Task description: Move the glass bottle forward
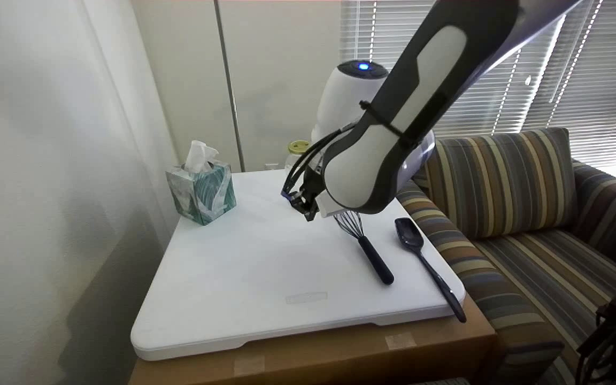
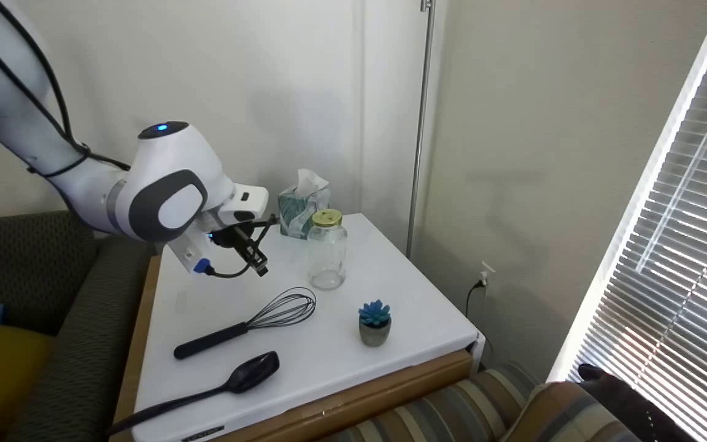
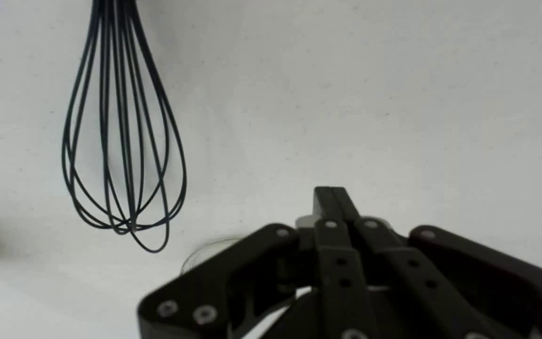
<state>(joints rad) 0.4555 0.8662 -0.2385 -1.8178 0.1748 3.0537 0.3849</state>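
The gripper, its fingertips meeting, hangs above the worktop. Near but apart from it stands the glass bottle (yellow-topped, see-through). Away from the gripper, a pot holds a blue succulent, and a tissue box a protruding tissue.

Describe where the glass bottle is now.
In an exterior view, the glass bottle stands upright just left of centre, with the tissue box behind it and the whisk to its front left.

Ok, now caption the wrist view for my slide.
Closed gripper above a white table, dark wire whisk at picture left, glass bottle mostly hidden behind the gripper.
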